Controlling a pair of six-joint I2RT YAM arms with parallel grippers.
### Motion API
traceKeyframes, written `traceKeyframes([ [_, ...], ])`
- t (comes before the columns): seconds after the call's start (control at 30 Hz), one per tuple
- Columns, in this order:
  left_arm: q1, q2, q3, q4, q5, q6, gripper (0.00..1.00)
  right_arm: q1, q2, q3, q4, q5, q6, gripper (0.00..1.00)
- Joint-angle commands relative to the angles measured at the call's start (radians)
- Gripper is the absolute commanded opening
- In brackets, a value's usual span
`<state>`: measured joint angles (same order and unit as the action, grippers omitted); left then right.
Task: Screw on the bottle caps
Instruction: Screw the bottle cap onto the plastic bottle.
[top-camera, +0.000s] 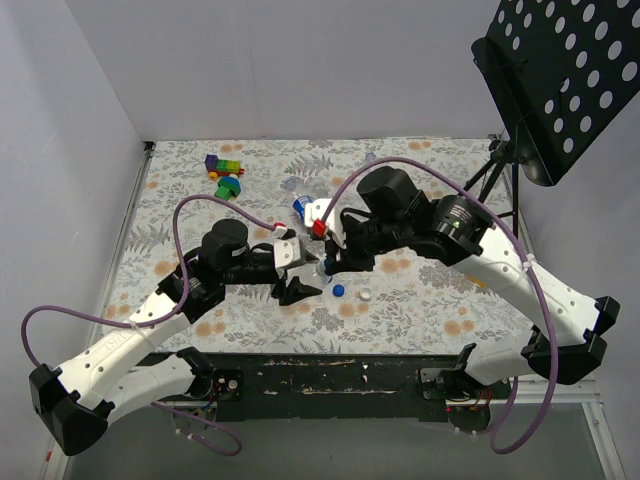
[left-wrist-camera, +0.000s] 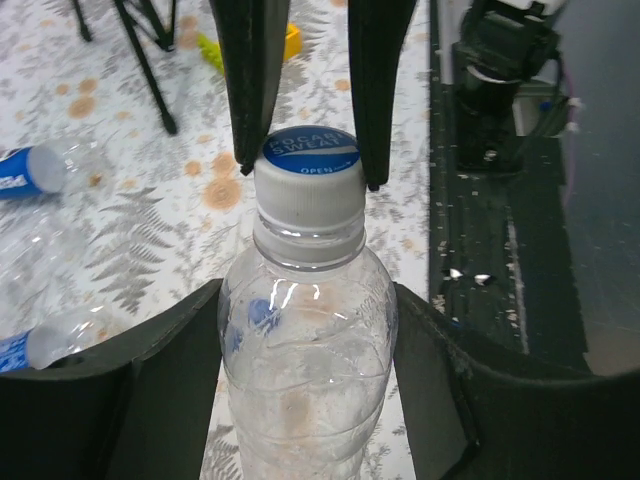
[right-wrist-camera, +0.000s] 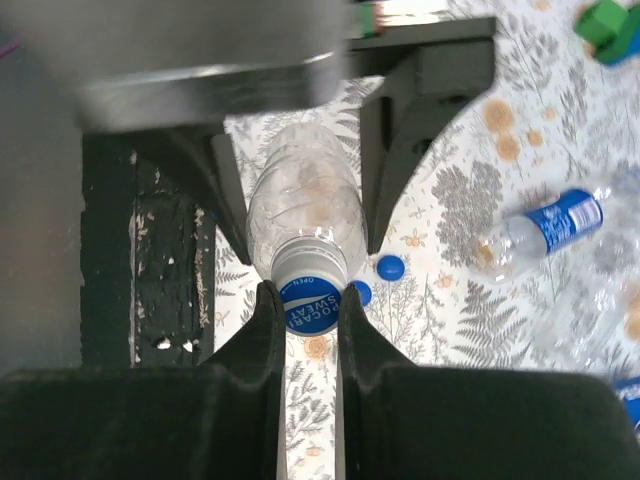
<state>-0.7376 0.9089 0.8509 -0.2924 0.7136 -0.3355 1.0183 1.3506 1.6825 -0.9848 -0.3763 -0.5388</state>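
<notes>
Right tool (right-wrist-camera: 305, 300) is pinching the blue-topped white screw cap (right-wrist-camera: 310, 310). In the right wrist view its two black fingers are pressing against opposite sides of the cap, low in the centre of the frame. The cap is sitting on the neck of the clear ribbed plastic bottle (left-wrist-camera: 305, 380), and the white lettering on its top is facing the left wrist camera. How far the thread is seated: cannot tell.

Left tool (left-wrist-camera: 305, 300) is clamping the bottle's body, with one black pad bearing on each side at the lower centre of the left wrist view. In the top view both tools are meeting at the centre of the frame over the floral-patterned bench (top-camera: 420, 160). Whether the bottle's base is touching the bench: cannot tell.

Two small loose blue round caps (right-wrist-camera: 391, 267) are lying on the bench just right of the pinched cap in the right wrist view, the nearer one partly hidden behind a finger. A small white round cap (top-camera: 365, 296) is lying near them, below centre in the top view. A clear bottle with a blue label (right-wrist-camera: 545, 225) is lying on its side at the right of the right wrist frame. The multicoloured toy blocks (top-camera: 224, 165) are sitting at the upper left of the bench, well apart from the tools. A black perforated music stand (top-camera: 560, 70) is occupying the upper right of the top view.
</notes>
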Motion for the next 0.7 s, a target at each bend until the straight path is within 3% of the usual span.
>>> traceKeyframes([
  [0.0, -0.005, -0.022, 0.025, 0.113, -0.198, 0.018, 0.0, 0.003, 0.079, 0.068, 0.086, 0.277, 0.462, 0.01],
  [0.03, -0.003, -0.025, 0.017, 0.128, -0.233, 0.026, 0.0, 0.002, 0.111, 0.094, 0.066, 0.366, 0.622, 0.01],
  [0.1, -0.005, -0.039, -0.006, 0.16, -0.305, 0.041, 0.0, -0.003, 0.16, 0.129, 0.005, 0.399, 0.826, 0.01],
  [0.2, -0.005, -0.053, -0.041, 0.199, -0.362, 0.05, 0.0, -0.003, 0.128, 0.039, 0.105, 0.34, 0.91, 0.01],
  [0.27, -0.003, -0.053, -0.05, 0.197, -0.365, 0.052, 0.0, -0.004, 0.09, 0.013, 0.17, 0.344, 0.901, 0.13],
  [0.33, -0.003, -0.054, -0.059, 0.19, -0.358, 0.044, 0.0, -0.004, 0.064, 0.038, 0.19, 0.332, 0.844, 0.4],
  [0.4, -0.003, -0.053, -0.069, 0.179, -0.342, 0.036, 0.0, -0.004, 0.035, 0.046, 0.215, 0.286, 0.743, 0.61],
  [0.53, -0.003, -0.041, -0.079, 0.154, -0.296, 0.035, 0.0, -0.004, -0.021, 0.032, 0.189, 0.225, 0.458, 0.78],
  [0.67, -0.005, -0.01, -0.076, 0.133, -0.218, 0.061, 0.0, -0.004, -0.07, 0.005, 0.115, 0.173, 0.21, 0.8],
])
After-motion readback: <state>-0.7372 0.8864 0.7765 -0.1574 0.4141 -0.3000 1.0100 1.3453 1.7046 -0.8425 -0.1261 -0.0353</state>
